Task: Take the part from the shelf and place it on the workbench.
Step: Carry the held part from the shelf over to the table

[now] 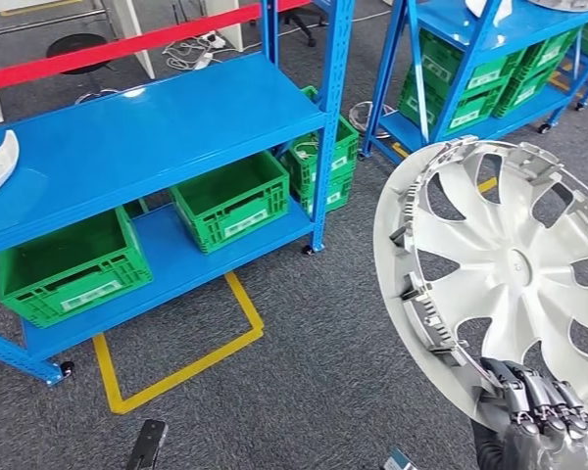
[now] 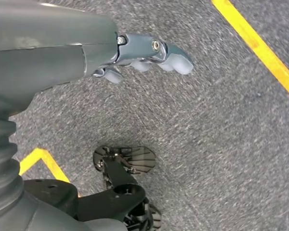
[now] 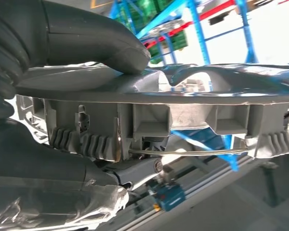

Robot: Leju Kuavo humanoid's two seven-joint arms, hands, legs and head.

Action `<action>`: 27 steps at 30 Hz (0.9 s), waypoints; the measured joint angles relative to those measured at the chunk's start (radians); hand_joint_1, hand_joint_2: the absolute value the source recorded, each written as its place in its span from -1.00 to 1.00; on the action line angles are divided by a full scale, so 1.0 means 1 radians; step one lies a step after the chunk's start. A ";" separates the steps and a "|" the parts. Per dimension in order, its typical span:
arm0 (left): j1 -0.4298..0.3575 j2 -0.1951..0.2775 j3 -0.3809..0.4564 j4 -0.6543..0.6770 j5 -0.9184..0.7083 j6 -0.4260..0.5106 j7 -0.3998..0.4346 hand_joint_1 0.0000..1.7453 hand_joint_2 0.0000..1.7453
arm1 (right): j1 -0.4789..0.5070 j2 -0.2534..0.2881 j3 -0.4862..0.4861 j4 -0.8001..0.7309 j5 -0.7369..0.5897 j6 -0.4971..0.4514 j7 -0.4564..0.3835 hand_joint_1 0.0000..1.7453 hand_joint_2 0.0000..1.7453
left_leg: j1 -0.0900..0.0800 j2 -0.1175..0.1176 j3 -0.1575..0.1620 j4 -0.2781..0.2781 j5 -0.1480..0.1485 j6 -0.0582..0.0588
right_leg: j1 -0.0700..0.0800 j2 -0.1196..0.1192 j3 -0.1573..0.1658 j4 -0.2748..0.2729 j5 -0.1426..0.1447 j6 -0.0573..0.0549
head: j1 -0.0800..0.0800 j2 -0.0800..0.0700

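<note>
White wheel cover [image 1: 510,269] is in our right hand [image 1: 546,416], gripped at its lower rim and held upright, clear of the blue shelf [image 1: 150,137] to the left. Right wrist view: thumb [image 3: 99,41] presses one face, fingers [image 3: 63,187] clamp the other. Left hand [image 2: 143,53] hangs over grey carpet [image 2: 216,134], fingers loosely extended, holding nothing. Green bins [image 1: 231,201] sit on the shelf's lower level.

Grey carpet floor [image 1: 335,323] marked with yellow tape [image 1: 180,367]. On the left stands a blue steel shelf rack [image 1: 158,127] with green plastic crates [image 1: 231,201] on its lower level; a second blue rack [image 1: 491,59] stands far right
</note>
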 joint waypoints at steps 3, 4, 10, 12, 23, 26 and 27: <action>-0.003 -0.002 -0.002 0.000 -0.009 0.002 -0.001 -1.00 1.00 | 0.004 0.000 -0.003 -0.004 0.000 0.000 0.009 1.00 1.00 | -0.002 0.031 0.004 0.000 -0.002 -0.002 | 0.003 -0.031 0.103 -0.168 0.072 -0.008 | 0.000 0.000; -0.004 -0.004 -0.003 0.000 -0.015 0.010 -0.001 -1.00 1.00 | 0.007 0.000 -0.004 -0.009 0.000 0.000 0.018 1.00 1.00 | -0.004 0.039 0.006 0.001 -0.004 -0.005 | 0.006 -0.051 0.143 -0.234 0.091 -0.014 | 0.000 0.000; -0.002 -0.052 -0.021 0.001 -0.054 0.111 -0.001 -1.00 1.00 | 0.072 -0.005 -0.017 -0.077 -0.002 0.000 0.130 1.00 1.00 | -0.009 0.043 0.001 0.024 -0.032 -0.034 | 0.009 -0.036 0.173 -0.302 0.108 -0.046 | -0.003 0.000; -0.002 -0.062 -0.027 0.003 -0.060 0.106 0.001 -1.00 1.00 | 0.084 -0.009 -0.023 -0.093 -0.002 0.000 0.143 1.00 1.00 | -0.007 0.000 -0.043 0.127 -0.096 -0.040 | 0.004 -0.013 0.172 -0.306 0.114 -0.055 | -0.007 0.000; -0.006 -0.014 -0.023 0.004 -0.039 0.083 -0.005 -1.00 1.00 | -0.008 0.003 -0.018 -0.041 0.001 0.001 -0.003 1.00 1.00 | 0.007 -0.105 -0.012 0.015 -0.004 -0.028 | -0.002 0.125 0.137 -0.291 0.130 -0.026 | -0.011 0.000; -0.007 -0.011 -0.024 0.004 -0.063 0.119 -0.011 -1.00 1.00 | -0.025 0.006 -0.018 -0.025 0.001 0.001 -0.002 1.00 1.00 | 0.010 -0.072 -0.013 0.009 0.004 -0.008 | 0.000 0.081 0.107 -0.252 0.105 -0.011 | -0.004 0.000; -0.007 -0.010 -0.024 0.004 -0.067 0.127 -0.012 -1.00 1.00 | -0.030 0.006 -0.017 -0.021 0.001 0.001 0.000 1.00 1.00 | 0.009 -0.060 -0.013 0.008 0.004 -0.004 | 0.001 0.049 0.083 -0.200 0.075 -0.008 | 0.000 0.000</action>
